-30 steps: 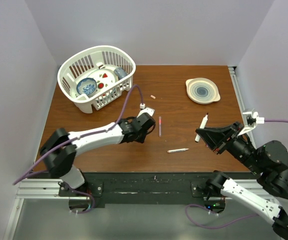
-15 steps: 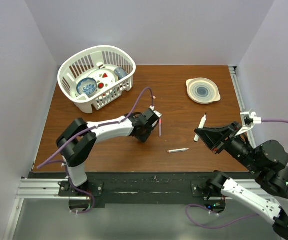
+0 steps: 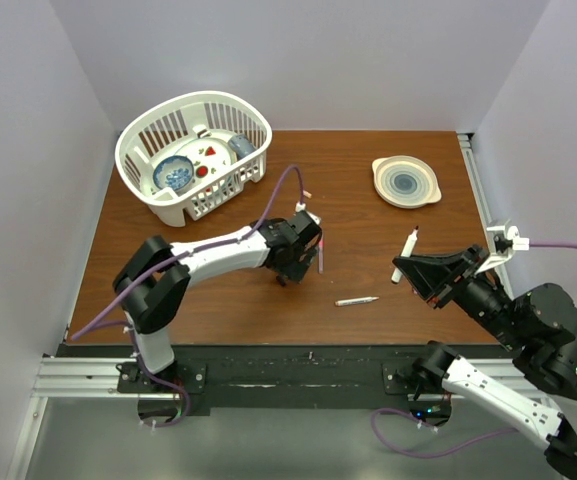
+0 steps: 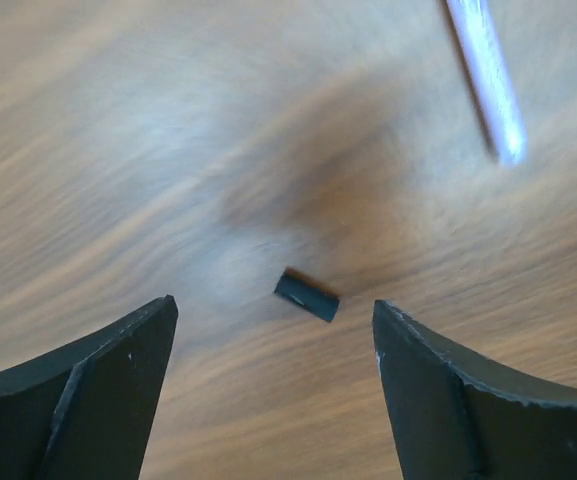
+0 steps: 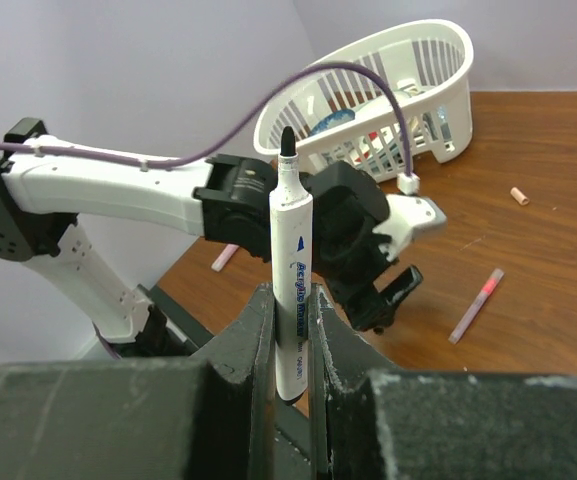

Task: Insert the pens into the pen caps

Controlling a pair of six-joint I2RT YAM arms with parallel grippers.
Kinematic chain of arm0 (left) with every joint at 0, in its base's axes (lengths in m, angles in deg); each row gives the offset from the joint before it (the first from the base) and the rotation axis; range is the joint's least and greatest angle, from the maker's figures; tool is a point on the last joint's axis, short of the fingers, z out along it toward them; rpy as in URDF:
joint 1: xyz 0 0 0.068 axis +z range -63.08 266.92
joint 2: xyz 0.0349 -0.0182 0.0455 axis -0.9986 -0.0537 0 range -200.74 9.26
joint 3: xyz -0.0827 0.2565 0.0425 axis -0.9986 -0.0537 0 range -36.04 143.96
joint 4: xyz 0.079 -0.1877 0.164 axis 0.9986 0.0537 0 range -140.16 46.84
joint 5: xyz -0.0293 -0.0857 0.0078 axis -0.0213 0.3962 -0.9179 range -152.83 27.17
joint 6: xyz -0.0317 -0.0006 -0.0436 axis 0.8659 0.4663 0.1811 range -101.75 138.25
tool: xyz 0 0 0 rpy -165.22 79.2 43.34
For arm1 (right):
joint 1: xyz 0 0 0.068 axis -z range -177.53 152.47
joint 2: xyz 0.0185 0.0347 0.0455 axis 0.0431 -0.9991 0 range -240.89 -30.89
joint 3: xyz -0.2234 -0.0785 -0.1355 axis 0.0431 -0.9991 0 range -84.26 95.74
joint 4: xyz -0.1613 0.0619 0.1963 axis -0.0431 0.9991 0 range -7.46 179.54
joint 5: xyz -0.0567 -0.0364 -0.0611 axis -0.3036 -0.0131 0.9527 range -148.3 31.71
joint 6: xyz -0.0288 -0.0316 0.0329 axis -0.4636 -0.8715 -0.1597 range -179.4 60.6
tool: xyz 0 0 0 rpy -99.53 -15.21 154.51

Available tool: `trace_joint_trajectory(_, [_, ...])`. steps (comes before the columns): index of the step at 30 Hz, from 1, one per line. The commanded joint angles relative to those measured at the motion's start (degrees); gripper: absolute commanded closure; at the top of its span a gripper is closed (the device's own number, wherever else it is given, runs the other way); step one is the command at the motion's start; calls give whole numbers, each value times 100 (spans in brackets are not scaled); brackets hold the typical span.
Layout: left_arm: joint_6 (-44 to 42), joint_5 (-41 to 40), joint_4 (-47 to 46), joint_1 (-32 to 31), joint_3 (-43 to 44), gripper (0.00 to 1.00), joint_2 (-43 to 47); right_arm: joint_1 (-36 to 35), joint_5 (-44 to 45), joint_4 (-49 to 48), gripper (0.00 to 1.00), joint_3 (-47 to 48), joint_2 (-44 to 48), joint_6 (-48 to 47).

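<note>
Step in hand: pick-up of the black cap by the left gripper, judged from the pose.
Left gripper state: spread wide, nothing between the fingers; hanging above the table, one finger to each side of the cap.
Cap position: flat on its side on the bare wood, apart from both fingers, nearer the right-hand finger in the wrist view, axis skewed to the closing line.
Right gripper state: pressed onto the white pen; barrel upright, dark tip up, held off the table.
Other pens: pink pen just beside the left gripper; pale pen nearer the front edge, between the arms.
Other cap: pale pink cap farther back, well apart.
Approach: centre over the cap first, then lower straight down until the fingertips almost graze the wood.
Grip: rotate the wrist so the pads meet the cap's long sides; close slowly, since a small round part probably rolls or skids.
Hazard: sweeping the pink pen with the finger on that side; keep clear.
After lift: present the open end toward the pen tip; which end is open cannot be told from these views.
</note>
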State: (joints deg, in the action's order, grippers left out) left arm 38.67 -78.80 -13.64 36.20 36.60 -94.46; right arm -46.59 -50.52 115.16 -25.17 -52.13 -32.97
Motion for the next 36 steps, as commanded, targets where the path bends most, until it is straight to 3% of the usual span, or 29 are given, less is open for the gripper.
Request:
trace_joint_trajectory(1, [1461, -811, 637, 88, 505, 16, 791, 1, 111, -151, 100, -3, 58, -16])
trace_joint_trajectory(5, [3236, -513, 989, 203, 295, 23, 1143, 1, 76, -186, 100, -73, 23, 2])
trace_joint_trajectory(8, [4588, -48, 709, 203, -195, 28, 1389, 10, 23, -247, 100, -143, 23, 63])
trace_joint_trajectory(14, [5997, 200, 681, 185, -506, 36, 1268, 1, 40, -195, 100, -117, 75, 64])
trace_joint_trajectory(20, [6597, -56, 735, 194, -365, 38, 898, 2, 163, -142, 100, -152, 181, 37])
trace_joint_trajectory(29, [6553, -152, 1252, 194, 548, 43, -182, 10, 119, -134, 100, -152, 225, 20])
trace_joint_trajectory(36, [6676, -275, 1657, 194, 602, 48, -421, 1, 190, -116, 100, -179, 304, -24])
